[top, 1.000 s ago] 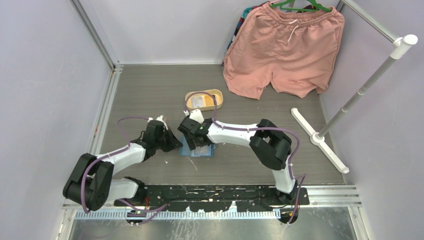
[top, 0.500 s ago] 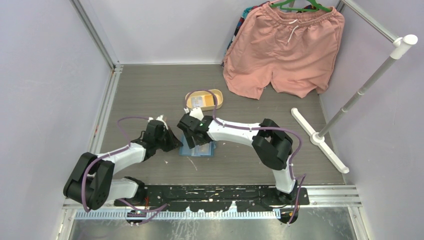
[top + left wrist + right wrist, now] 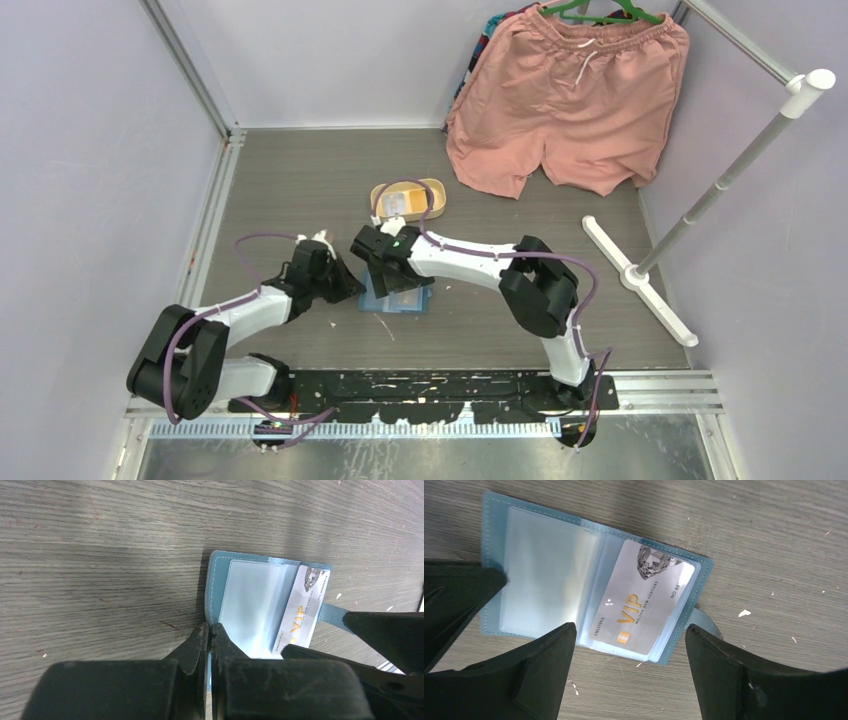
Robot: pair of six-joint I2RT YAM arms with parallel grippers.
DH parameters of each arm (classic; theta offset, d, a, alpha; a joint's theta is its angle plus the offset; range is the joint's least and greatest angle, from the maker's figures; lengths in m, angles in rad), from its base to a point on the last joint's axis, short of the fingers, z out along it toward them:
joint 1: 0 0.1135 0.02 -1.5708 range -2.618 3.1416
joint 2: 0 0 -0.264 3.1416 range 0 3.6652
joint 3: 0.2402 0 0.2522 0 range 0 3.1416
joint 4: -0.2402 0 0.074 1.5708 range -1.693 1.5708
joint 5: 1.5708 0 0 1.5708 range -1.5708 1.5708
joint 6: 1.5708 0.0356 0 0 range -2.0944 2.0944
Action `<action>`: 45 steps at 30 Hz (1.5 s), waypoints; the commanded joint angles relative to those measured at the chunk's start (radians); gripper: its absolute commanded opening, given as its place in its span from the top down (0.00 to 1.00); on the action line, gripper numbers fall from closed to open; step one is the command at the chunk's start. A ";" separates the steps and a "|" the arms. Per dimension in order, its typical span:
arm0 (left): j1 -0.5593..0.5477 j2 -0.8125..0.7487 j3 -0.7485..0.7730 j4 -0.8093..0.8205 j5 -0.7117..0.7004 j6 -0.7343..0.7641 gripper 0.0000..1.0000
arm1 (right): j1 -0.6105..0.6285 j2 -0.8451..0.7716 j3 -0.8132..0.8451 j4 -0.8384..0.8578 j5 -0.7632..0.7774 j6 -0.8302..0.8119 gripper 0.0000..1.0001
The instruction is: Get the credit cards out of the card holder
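Card holder [image 3: 544,570]: lies open and face up on the table [image 3: 300,180], between my two claws. Its left pocket shows only clear plastic.
Credit card [image 3: 644,600]: one silver VIP card with gold lettering sits in the right-hand pocket, not yet drawn out. Whether more cards sit behind it I cannot tell.
Left claw [image 3: 210,630]: the jaws are pressed together on the holder's left edge. By my judgement they are pinning the cover so it will not slide.
Right claw [image 3: 630,630]: spread wide and gripping nothing. It hangs above the card with a finger to either side of its lower end.
Just changed: over the last second my right wrist has drifted a little but stayed over the holder. The holder has not moved and my left claw has stayed put.
Meaning: I read this as lining up for the pull, not the pull itself, so the extraction is all ahead.
Around: a yellow tray [image 3: 432,190] sits just beyond the holder with something pale lying in it, a likely drop spot. Pink shorts [image 3: 565,100] and a white rack [image 3: 640,272] are well off at the far right.
In the way: the clear sleeve covers most of the card, so little edge is offered. My left claw crowds the holder's left side, and my right arm's purple cable [image 3: 405,183] loops over the tray.
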State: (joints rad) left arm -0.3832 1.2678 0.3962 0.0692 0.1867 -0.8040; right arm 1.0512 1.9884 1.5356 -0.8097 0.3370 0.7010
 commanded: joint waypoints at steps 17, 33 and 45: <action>0.005 0.013 -0.013 -0.032 -0.016 0.025 1.00 | -0.080 0.051 -0.007 0.029 -0.110 0.081 0.19; 0.005 0.013 -0.010 -0.032 -0.018 0.025 1.00 | -0.081 0.095 0.024 0.011 -0.135 0.073 0.32; 0.004 0.008 -0.004 -0.041 -0.024 0.030 1.00 | -0.086 0.092 0.032 0.002 -0.134 0.062 0.52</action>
State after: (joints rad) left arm -0.3832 1.2678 0.3958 0.0696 0.1871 -0.8036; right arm 0.9649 2.0693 1.5448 -0.8158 0.2115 0.7601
